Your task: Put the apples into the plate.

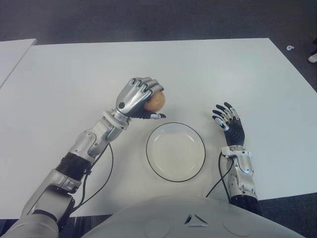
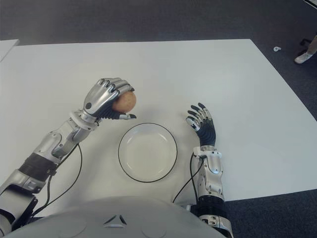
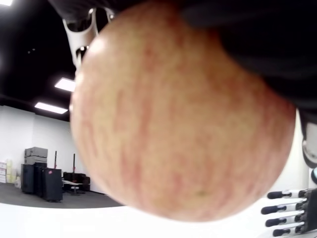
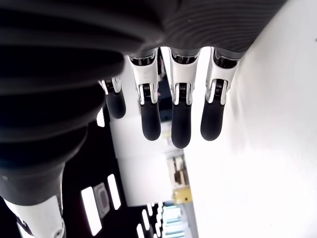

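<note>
- white table [image 1: 74,74]: 1 apple [image 1: 156,100] and 1 plate [image 1: 175,151] are counted.
- apple is clamped in left hand [image 1: 136,96], held beyond the plate's far-left rim.
- right hand [image 1: 227,120], fingers spread, is seen right of plate.

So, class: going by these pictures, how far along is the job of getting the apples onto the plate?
Done: nothing yet; the plate holds no apple. In hand: the left hand grips one apple above the table, just beyond the plate's far-left rim. The right hand shows open, right of the plate. Left: move it over and release it.
</note>
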